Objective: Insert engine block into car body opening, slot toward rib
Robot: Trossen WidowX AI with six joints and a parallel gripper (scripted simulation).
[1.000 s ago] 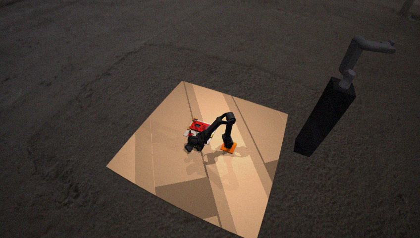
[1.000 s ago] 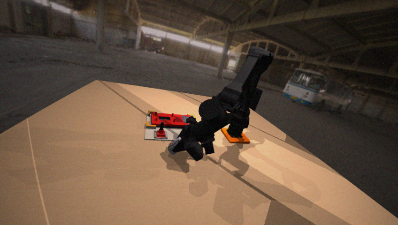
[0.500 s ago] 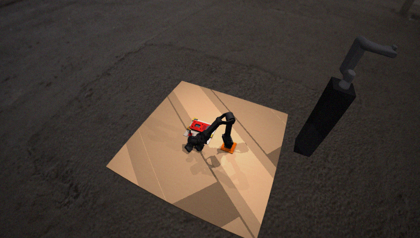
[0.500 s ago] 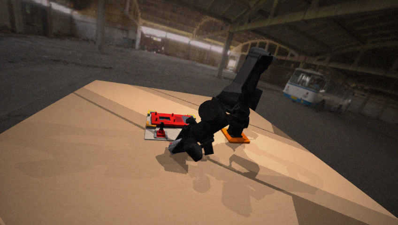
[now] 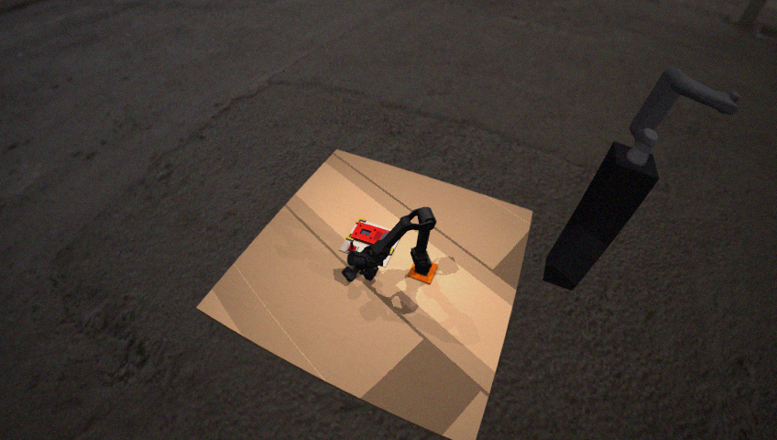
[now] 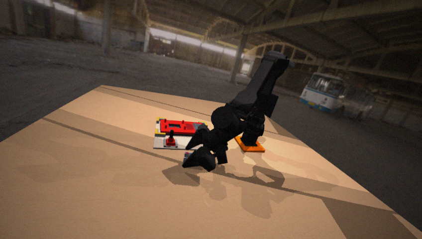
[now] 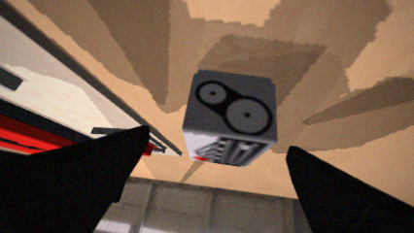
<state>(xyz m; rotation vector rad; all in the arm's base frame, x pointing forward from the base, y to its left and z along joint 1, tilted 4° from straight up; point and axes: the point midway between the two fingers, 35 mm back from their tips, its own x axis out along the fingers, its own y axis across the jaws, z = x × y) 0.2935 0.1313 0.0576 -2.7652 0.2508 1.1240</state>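
Note:
The grey engine block [image 6: 187,155] [image 7: 230,104] is off the white base plate, beside its edge, over or on the wooden table; I cannot tell if it touches. Its two-pulley face and a patterned face show in the wrist view. My gripper [image 7: 217,142] is wide open, with its fingers apart on either side of the block and a visible gap at each side. The red car body [image 5: 356,232] [image 6: 177,130] [image 7: 17,137] is on the plate, and its dark rectangular opening shows no block in it. The slot and the rib cannot be made out.
The white plate [image 6: 161,144] [image 7: 60,92] also bears a red piece with a black stick [image 6: 170,141], near the fingers. Yellow corner pieces stand around the car body. My orange base [image 5: 428,278] [image 6: 259,149] is to the right. A grey arm [image 5: 654,105] stands on a distant black pedestal [image 5: 605,212].

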